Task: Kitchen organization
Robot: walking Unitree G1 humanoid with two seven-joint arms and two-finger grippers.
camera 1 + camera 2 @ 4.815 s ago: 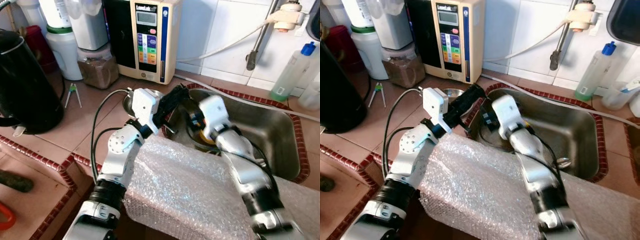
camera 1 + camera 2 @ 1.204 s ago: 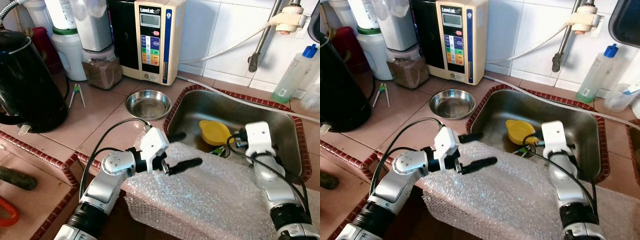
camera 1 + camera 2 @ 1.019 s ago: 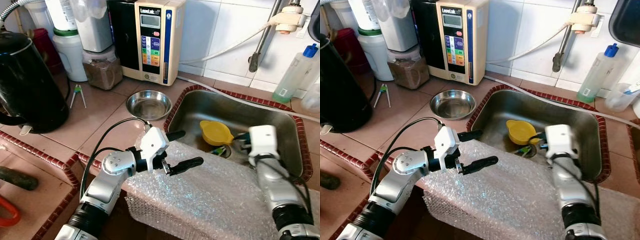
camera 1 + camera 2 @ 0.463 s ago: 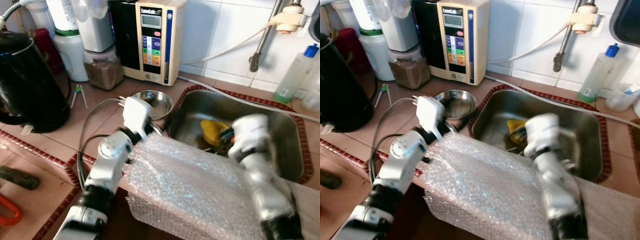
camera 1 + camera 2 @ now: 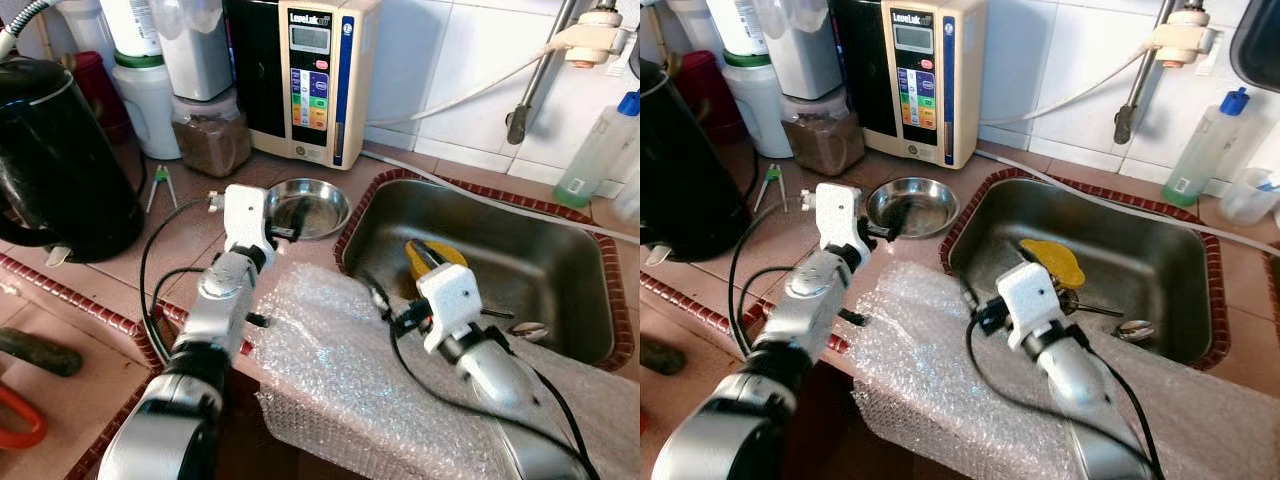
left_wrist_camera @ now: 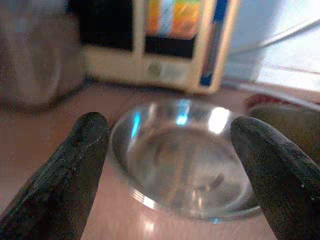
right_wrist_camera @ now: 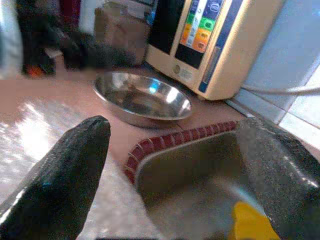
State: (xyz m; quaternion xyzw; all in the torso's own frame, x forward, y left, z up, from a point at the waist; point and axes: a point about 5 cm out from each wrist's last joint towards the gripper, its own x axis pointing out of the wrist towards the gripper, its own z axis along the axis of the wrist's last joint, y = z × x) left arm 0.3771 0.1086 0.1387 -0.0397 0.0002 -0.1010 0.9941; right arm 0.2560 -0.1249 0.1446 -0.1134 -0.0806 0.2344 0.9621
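Steel bowl point(image 5: 307, 207) sits on the tiled counter point(image 5: 150, 250) just left of the sink point(image 5: 590, 300), in front of the cream water ionizer point(image 5: 310, 75). Left gripper point(image 5: 883, 226) is at the bowl's near-left rim, fingers spread apart; the left wrist view shows both black fingers point(image 6: 70, 170) straddling the bowl with nothing between them yet. Right gripper point(image 5: 378, 300) hovers over the bubble wrap point(image 5: 380, 390) draped along the near counter edge, at the sink's near-left corner, fingers apart and empty. In the sink lie a yellow funnel-like piece point(image 5: 437, 258) and a spoon point(image 5: 525, 330). Judgement: the bowl looks to be the piece in hand for this step of the tidying. Risks: the rim is thin, shiny and shallow, so a pinch across it could slip, or one finger could press the edge and flip or skate the bowl toward the ionizer or over the red tile lip into the sink. The left arm's cable point(image 5: 160, 270) loops loosely over the counter and may snag the small green-handled tool point(image 5: 163, 180) or drag on the wrap. The right gripper sits near the left arm's likely path to the sink; a collision is possible if both move together. The black kettle point(image 5: 60, 160) stands far left, well apart from the action.
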